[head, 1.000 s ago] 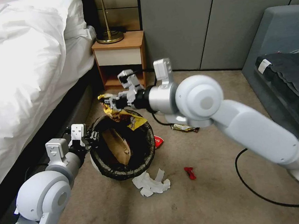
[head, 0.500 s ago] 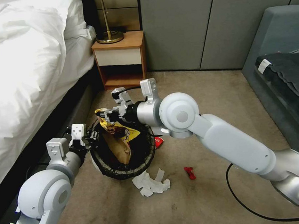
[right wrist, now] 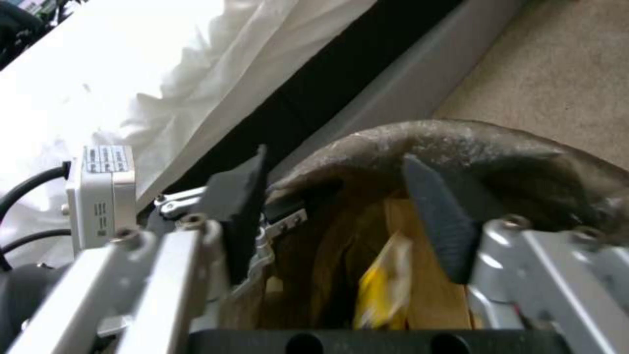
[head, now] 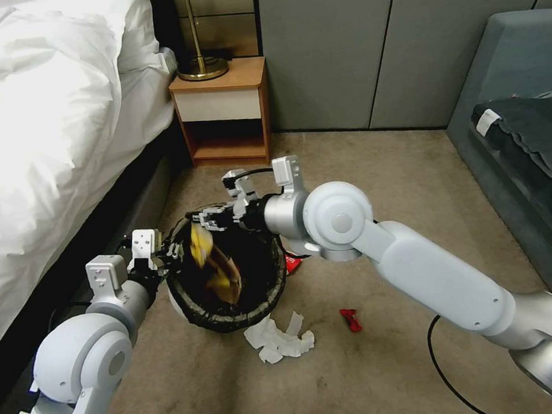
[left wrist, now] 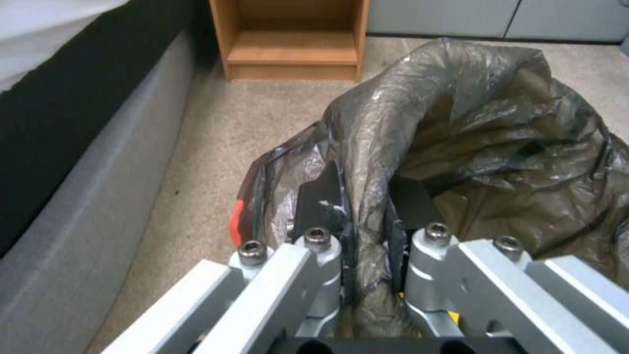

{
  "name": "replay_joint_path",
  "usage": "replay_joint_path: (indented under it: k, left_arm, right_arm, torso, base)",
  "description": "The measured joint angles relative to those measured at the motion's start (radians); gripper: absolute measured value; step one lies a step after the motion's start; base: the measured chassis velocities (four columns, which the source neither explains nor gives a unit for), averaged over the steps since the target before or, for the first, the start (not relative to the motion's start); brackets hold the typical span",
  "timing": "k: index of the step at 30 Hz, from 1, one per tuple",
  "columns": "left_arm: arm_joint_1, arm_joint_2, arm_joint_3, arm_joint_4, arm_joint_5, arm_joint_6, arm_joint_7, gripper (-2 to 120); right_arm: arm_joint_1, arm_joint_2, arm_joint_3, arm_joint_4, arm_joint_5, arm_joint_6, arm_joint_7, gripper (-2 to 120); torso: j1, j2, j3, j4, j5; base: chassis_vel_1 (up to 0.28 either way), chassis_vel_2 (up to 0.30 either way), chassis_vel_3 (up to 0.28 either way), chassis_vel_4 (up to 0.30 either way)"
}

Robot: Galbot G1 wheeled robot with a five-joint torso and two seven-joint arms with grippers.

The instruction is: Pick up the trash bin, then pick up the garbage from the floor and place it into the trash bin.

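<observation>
Nearest the robot, the left gripper (head: pixel 167 250) is holding the trash bin (head: pixel 231 317) by its rim on the side toward the bed, its jaws clenched on the rim and the dark liner (left wrist: pixel 485 147), as the left wrist view is showing; the liner is bunching over the black pads, so the rim itself is hidden there. The bin's white wall is mostly covered by the liner and by the left arm. Inside the bin, a tan paper bag (head: pixel 225 272) is leaning upright, and a yellow wrapper (head: pixel 200 244) is showing as a blur just under the rim, its print impossible to read. The right gripper (head: pixel 201 218) is hovering over the far rim of the bin, its jaws spread apart and holding nothing; the yellow wrapper is appearing below them in the right wrist view. On the beige carpet floor (head: pixel 367 366), crumpled white tissues (head: pixel 280 340) are lying just beside the bin's near side, a small red scrap (head: pixel 350 319) is sitting a little to the right, and a red packet (head: pixel 292 263) is half hidden behind the bin and the right arm. Farther off, a white-covered bed (head: pixel 43 124) is running along the left, a wooden nightstand (head: pixel 225 105) with a brass lamp base (head: pixel 203 68) is standing against grey wall panels, and a grey sofa (head: pixel 516 83) is being cut off at the right edge.
</observation>
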State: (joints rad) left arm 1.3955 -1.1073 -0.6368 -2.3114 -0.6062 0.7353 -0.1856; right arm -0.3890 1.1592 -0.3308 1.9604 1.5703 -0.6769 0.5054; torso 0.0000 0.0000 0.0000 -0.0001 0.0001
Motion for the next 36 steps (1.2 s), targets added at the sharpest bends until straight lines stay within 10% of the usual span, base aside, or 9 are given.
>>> replay_joint_path:
  k: [11,22,29,36]
  left_arm:
    - [-0.008,-0.006,-0.002,0.005,0.003,0.000,0.000,6]
    - [-0.009,0.003,-0.008,0.010,0.002,0.000,-0.001,6]
    - [-0.016,-0.002,-0.006,0.018,0.002,0.000,-0.001,6]
    - [-0.008,0.001,-0.012,0.018,-0.002,0.000,0.003,6]
  right_arm:
    - [-0.025,-0.024,0.036,0.044,-0.028,-0.010,0.000,96]
    - [-0.075,-0.133,0.232,0.193,-0.166,-0.057,0.021,100]
    - [-0.324,-0.261,0.480,0.265,-0.659,-0.058,-0.103,100]
    - [-0.662,-0.211,0.714,0.249,-1.011,-0.060,-0.222,100]
  torso:
    - [0.000,0.000,0.000,0.0001,0.0000]
    - [0.000,0.000,0.000,0.0003,0.0000]
    - [0.000,0.000,0.000,0.0002,0.0000]
    - [0.000,0.000,0.000,-0.0003,-0.0001]
  base:
    - [0.000,0.000,0.000,0.000]
    - [0.000,0.000,0.000,0.000]
    - [0.000,0.000,0.000,0.000]
    - [0.000,0.000,0.000,0.000]
